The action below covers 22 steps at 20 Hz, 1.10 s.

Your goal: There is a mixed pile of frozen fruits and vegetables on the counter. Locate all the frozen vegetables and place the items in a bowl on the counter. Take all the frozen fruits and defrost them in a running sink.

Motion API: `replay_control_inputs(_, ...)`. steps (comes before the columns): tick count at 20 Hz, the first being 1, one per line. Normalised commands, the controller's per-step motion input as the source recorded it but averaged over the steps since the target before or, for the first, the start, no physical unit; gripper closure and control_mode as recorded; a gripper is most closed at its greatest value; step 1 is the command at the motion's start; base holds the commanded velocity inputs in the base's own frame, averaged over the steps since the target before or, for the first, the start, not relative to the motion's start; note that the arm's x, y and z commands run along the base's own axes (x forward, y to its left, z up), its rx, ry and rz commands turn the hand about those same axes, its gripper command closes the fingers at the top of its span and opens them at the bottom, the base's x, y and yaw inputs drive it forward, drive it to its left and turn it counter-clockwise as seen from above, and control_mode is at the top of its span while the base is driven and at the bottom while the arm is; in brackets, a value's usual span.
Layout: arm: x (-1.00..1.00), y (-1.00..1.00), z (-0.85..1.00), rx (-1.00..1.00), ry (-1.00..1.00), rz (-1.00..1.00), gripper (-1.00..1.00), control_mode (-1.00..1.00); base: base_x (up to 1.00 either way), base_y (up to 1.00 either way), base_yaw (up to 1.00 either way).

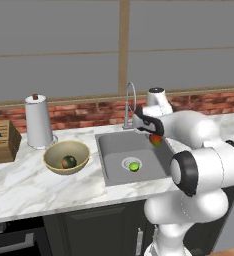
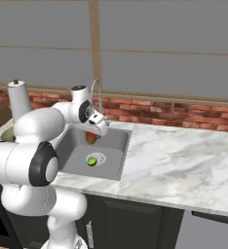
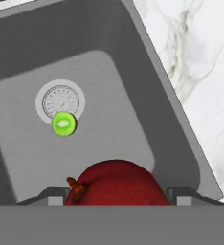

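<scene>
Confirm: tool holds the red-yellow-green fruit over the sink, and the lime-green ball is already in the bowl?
Not quite. The lime-green ball lies in the sink by the drain, as the left base view shows. The tool does hold the red-yellow-green fruit over the sink.

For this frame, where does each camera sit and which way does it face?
Left base view: behind-left, facing the sink and bowl; arm rises lower right.
Right base view: behind-right, same sink; arm lower left.
Hand view: above the basin, looking down past the held red fruit.
All share the lime-green ball at the drain.
</scene>
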Motion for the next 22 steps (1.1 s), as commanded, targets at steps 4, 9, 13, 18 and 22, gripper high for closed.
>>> replay_control_inputs(4,0.31,0.36,-0.50,0.07,0.05,0.00,1.00,-1.00,0.00,0.00,0.00)
replay_control_inputs(9,0.09,0.07,-0.25,0.00,-0.02,-0.08,1.00,-1.00,0.00,0.00,0.00)
replay_control_inputs(13,0.31,-0.33,-0.68,0.00,0.08,-0.17,1.00,-1.00,0.00,0.00,0.00)
replay_control_inputs(18,0.49,-0.34,-0.62,0.00,0.03,-0.02,1.00,-1.00,0.00,0.00,0.00)
replay_control_inputs(22,0.61,-0.07,-0.55,0.00,0.00,0.00,1.00,-1.00,0.00,0.00,0.00)
